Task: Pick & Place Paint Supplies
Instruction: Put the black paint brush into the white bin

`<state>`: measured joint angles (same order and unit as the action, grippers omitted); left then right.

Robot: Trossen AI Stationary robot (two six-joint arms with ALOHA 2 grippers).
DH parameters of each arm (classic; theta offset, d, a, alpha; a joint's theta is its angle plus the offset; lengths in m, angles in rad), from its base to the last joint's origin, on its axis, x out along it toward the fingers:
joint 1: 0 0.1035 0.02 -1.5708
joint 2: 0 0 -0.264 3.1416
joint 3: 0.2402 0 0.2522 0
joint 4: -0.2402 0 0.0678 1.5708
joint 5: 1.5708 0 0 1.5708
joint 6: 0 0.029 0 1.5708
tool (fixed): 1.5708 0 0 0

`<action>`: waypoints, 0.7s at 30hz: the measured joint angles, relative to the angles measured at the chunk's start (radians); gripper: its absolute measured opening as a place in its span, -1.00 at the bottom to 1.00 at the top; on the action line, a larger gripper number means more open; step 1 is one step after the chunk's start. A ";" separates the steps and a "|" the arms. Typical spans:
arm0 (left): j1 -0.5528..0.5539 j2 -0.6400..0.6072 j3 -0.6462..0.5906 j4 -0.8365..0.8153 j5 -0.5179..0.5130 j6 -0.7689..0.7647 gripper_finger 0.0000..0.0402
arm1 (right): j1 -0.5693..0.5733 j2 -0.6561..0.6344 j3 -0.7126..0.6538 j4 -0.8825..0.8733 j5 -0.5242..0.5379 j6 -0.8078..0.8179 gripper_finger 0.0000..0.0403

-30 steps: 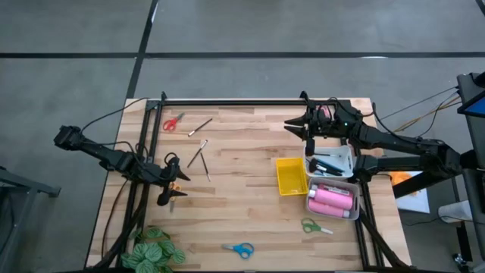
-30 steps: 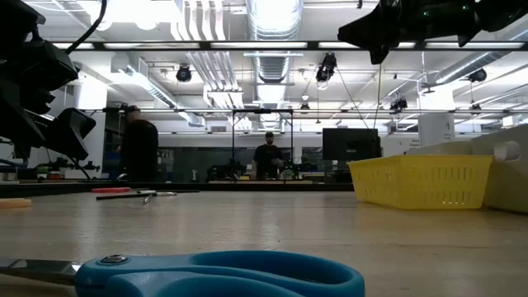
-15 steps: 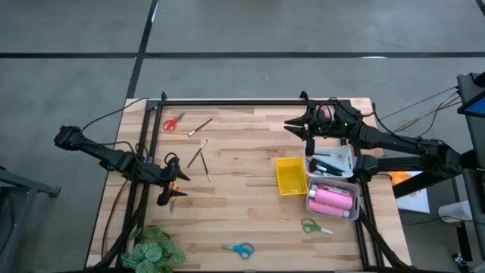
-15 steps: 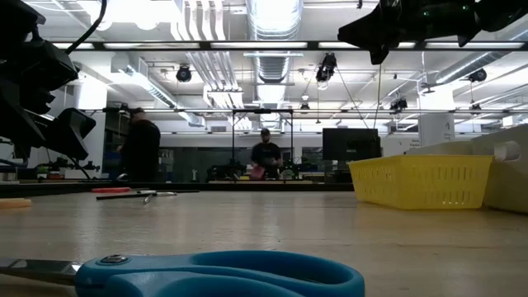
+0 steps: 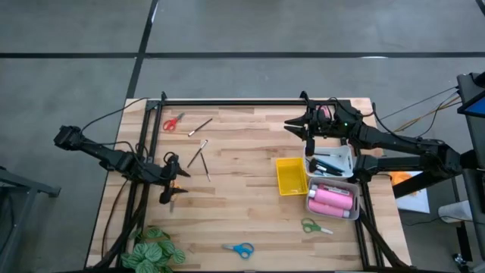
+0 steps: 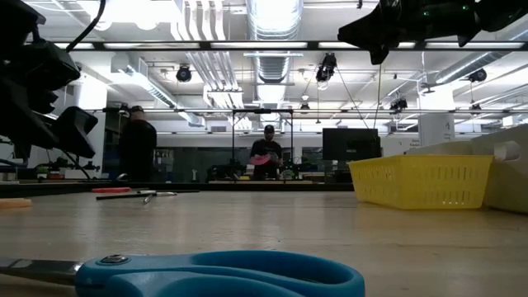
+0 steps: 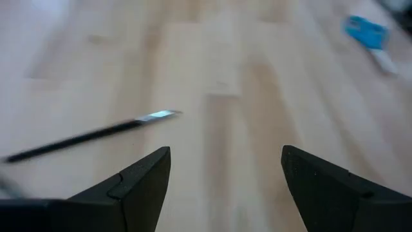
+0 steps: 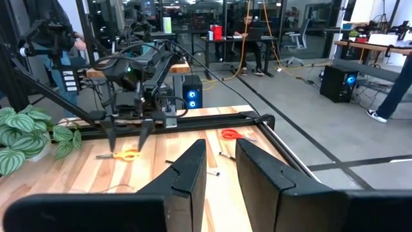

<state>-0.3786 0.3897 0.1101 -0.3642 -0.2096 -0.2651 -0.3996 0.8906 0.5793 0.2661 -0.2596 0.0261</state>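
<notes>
Your left gripper hung low over the left part of the table with its fingers spread wide and holding nothing; a thin brush lay on the wood just ahead of them, and yellow-handled scissors lay close by; your right gripper was raised near the far edge, beside the white tray, its fingers drawn close with a narrow gap and nothing visible between them; more loose brushes and red scissors lay on the left half; pink bottles sat in the nearer white tray beside the yellow tray; green scissors and blue scissors lay near the front edge.
</notes>
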 joint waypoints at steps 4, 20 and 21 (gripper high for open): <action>0.000 0.000 -0.004 0.047 -0.164 -0.126 0.49 | 0.000 0.000 0.000 0.000 0.000 0.000 -0.59; 0.000 0.000 -0.002 0.065 -0.241 -0.383 0.49 | 0.000 0.000 0.000 0.000 0.000 0.000 -0.59; 0.000 0.000 -0.002 0.072 -0.243 -0.374 0.49 | 0.000 0.000 0.000 0.000 0.000 0.000 -0.59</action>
<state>-0.3782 0.3897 0.1081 -0.2921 -0.4525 -0.6387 -0.3996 0.8906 0.5793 0.2661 -0.2600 0.0257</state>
